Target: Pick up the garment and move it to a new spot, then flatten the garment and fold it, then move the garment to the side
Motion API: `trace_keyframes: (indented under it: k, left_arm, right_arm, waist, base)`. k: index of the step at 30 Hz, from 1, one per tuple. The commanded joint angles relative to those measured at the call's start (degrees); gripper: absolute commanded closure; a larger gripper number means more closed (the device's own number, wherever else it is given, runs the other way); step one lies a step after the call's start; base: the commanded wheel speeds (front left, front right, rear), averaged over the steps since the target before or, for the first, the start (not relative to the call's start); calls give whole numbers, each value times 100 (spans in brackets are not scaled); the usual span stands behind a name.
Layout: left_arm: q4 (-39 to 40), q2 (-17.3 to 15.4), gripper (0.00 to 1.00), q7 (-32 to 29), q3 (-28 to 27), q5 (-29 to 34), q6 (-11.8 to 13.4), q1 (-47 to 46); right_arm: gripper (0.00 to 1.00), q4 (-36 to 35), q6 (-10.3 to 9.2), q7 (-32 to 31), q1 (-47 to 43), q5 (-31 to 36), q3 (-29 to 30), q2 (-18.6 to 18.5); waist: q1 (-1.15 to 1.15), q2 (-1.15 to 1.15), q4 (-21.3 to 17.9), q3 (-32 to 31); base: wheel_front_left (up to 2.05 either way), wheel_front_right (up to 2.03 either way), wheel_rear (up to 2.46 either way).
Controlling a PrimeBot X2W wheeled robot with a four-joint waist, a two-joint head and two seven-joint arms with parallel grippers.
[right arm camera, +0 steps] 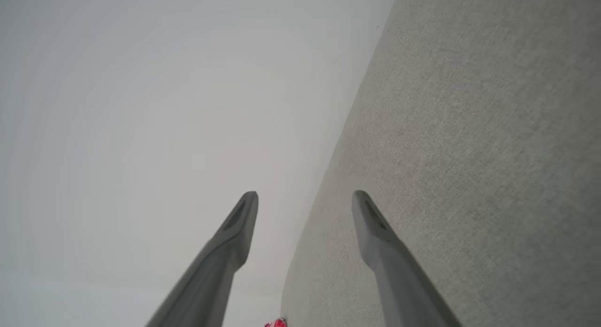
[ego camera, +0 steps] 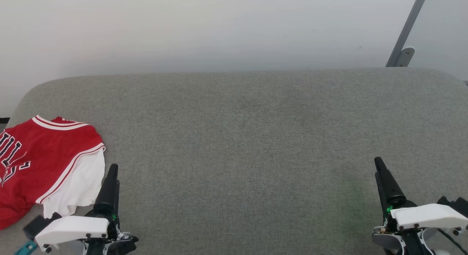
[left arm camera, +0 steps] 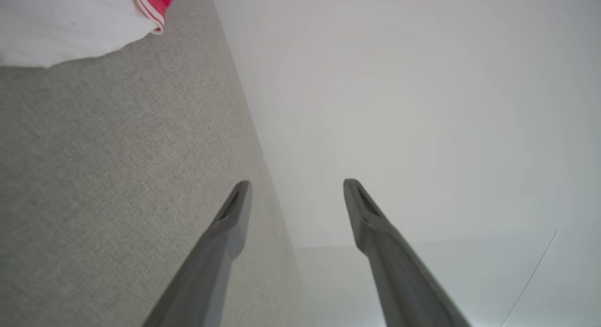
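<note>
Nearest the robot, at the lower left of the head view, the left gripper (ego camera: 112, 171) points away over the grey fabric-covered tabletop (ego camera: 248, 145), a white housing behind its dark fingers. From the head it is seen edge-on. Its own wrist view settles the matter: the left gripper (left arm camera: 296, 185) has its jaws spread wide, with nothing between them but grey cloth and pale wall. At the lower right, the right gripper (ego camera: 380, 168) sits in the same pose. In the right wrist view the right gripper (right arm camera: 305, 196) also has its jaws spread and empty, over the edge of the tabletop (right arm camera: 469, 130).

Just left of the left gripper lies the garment (ego camera: 44, 163) — a red jersey bunched at the left end of the tabletop and cut off by the edge of the head view. Its white sleeve part is the part closest to the gripper's finger. Striped white-and-red trim runs along the sleeve seam and the top edge, and part of the black, white-outlined lettering shows. The left wrist view catches the garment (left arm camera: 70, 22) in its upper left corner, apart from the fingers. A scrap of red — the garment (right arm camera: 278, 323) — shows at the bottom edge of the right wrist view.

Beyond the tabletop's rounded far edge stands a plain pale wall (ego camera: 204, 28). A slanted grey metal strut (ego camera: 408, 26) is at the upper right.
</note>
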State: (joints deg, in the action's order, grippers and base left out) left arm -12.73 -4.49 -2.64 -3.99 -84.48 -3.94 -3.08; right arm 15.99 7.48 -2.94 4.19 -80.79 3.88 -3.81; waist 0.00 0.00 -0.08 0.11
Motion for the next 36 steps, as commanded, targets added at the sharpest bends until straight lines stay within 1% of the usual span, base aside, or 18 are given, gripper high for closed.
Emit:
trace_keyframes:
  k: [1, 8, 15, 21, 36]
  left_arm:
    - [137, -92, 0, 58, 44, 197, 53, -42]
    - [207, -297, 0, 243, 252, 1081, 301, -24]
    - [324, -416, 0, 405, 359, 1829, 415, -1]
    - [442, -468, 0, 554, 388, 2429, 422, 43]
    - [564, -521, 0, 845, 413, 3503, 393, 140]
  right_arm:
    - [0, -88, 1, 50, 165, 234, -24, -50]
    - [0, -136, 1, 80, 200, 1213, -67, -75]
    - [0, -213, 1, 150, 202, 1889, -111, -96]
    - [0, -262, 1, 235, 215, 2442, -167, -122]
    - [0, -393, 1, 387, 229, 3464, -247, -170]
  waist:
    - [0, 0, -1, -1]
    - [0, 0, -9, -12]
    - [0, 0, -14, -27]
    - [0, 0, -27, -41]
    - [0, 0, -44, -59]
  base:
    - [0, 0, 0]
    - [0, 0, 0]
    - [0, 0, 0]
    - [0, 0, 0]
    - [0, 0, 0]
